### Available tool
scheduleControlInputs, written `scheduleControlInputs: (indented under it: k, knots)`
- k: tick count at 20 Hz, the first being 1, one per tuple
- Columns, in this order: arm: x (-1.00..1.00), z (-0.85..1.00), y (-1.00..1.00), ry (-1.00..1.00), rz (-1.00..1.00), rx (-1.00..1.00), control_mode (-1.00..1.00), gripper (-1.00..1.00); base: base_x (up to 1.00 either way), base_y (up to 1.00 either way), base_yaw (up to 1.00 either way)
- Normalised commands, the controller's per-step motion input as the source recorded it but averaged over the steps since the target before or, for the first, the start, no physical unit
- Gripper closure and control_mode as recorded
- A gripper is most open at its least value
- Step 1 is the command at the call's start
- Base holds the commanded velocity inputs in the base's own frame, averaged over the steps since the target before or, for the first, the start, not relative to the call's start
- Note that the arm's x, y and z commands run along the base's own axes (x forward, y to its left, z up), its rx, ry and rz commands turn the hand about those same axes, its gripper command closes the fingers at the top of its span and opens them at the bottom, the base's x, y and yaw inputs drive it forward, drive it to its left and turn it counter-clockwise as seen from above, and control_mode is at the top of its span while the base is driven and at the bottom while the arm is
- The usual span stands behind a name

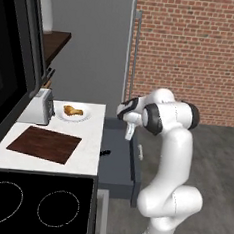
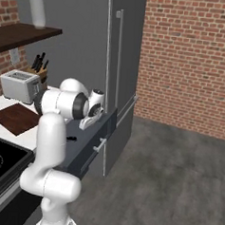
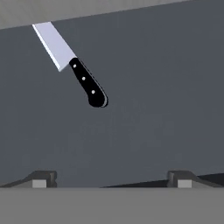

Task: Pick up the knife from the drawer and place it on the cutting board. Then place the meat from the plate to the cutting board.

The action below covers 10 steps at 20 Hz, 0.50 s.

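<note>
The knife (image 3: pixel 87 83) lies on the dark grey floor of the open drawer (image 3: pixel 157 96), its silver blade running under the counter edge and its black handle pointing out. My gripper (image 3: pixel 112 179) hangs open above the drawer, with the knife ahead of it and to the left, apart from both fingertips. From the left base view the gripper (image 1: pixel 129 133) points down over the drawer (image 1: pixel 117 161), and the knife handle (image 1: pixel 105 152) pokes out from under the counter. The cutting board (image 1: pixel 44 144) lies bare on the white counter. Behind it the meat (image 1: pixel 73 110) rests on the plate (image 1: pixel 85 117).
A toaster (image 1: pixel 39 107) stands left of the plate, near a knife block (image 2: pixel 39 64). A black stovetop (image 1: pixel 36 205) adjoins the counter in front. A tall grey fridge (image 2: pixel 120 62) rises just beyond the drawer, a brick wall behind it. The floor to the right is open.
</note>
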Motion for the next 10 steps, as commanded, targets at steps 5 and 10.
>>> scheduleControlInputs:
  k: [5,10]
  knots:
    - [0.00,-0.48,-0.01,0.00,-0.03,-0.01,-1.00,-1.00,0.00,0.00,0.00]
    - [0.00,-0.32,-0.11,0.00,-0.03,-0.04,-1.00,-1.00,0.00,0.00,0.00]
